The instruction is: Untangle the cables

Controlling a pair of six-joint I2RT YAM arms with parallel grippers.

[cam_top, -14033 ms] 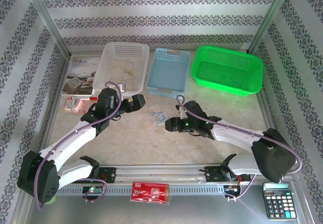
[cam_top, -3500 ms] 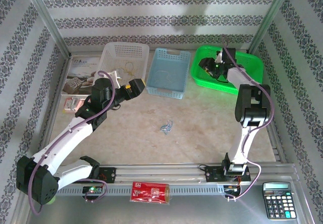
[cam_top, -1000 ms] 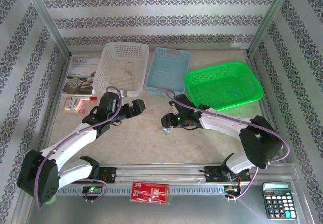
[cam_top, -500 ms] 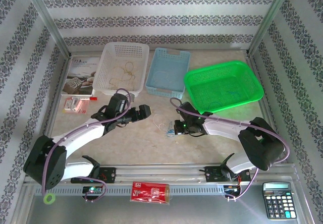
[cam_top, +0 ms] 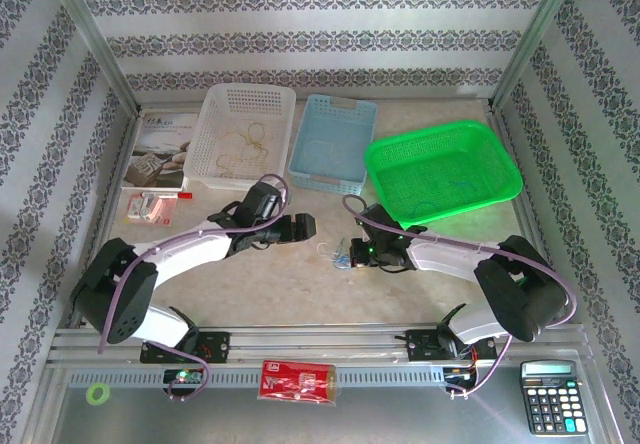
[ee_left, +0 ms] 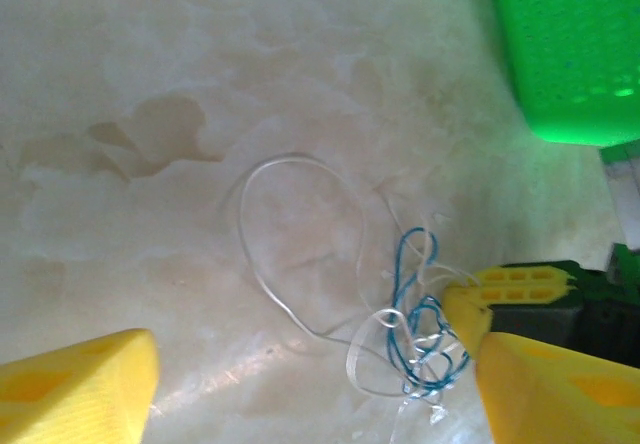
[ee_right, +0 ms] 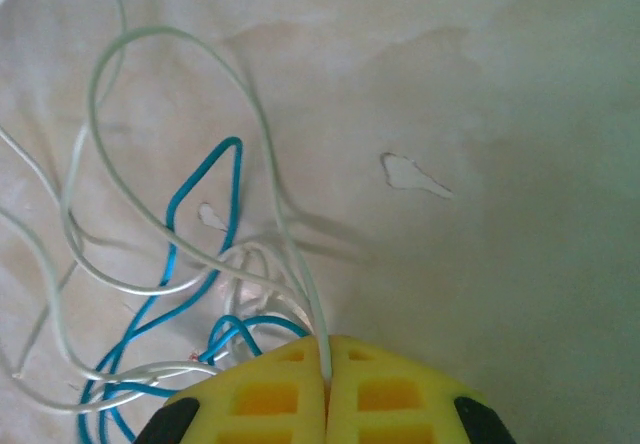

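Note:
The cables (cam_top: 328, 253) lie as a small tangle of white and blue cords on the table between the two arms. In the left wrist view the blue knot (ee_left: 420, 314) sits to the right and a white loop (ee_left: 295, 239) spreads to the left. My left gripper (cam_top: 303, 226) hovers just left of the tangle, open, with the cords lying between its yellow fingers (ee_left: 80, 389). My right gripper (ee_right: 327, 352) is shut on a white cable (ee_right: 300, 274) at the tangle's right edge, and its yellow fingertips (ee_left: 515, 282) touch the knot.
At the back stand a white basket (cam_top: 222, 114) holding yellow cords (cam_top: 250, 144), a blue basket (cam_top: 335, 114) and a green basket (cam_top: 440, 139). A booklet (cam_top: 160, 149) lies at the left. A red packet (cam_top: 298, 379) and a calculator (cam_top: 548, 396) sit by the front rail.
My left gripper has moved right and down toward the tangle, and its jaws have narrowed a little. My right gripper has closed on the white cable and shifted slightly toward me.

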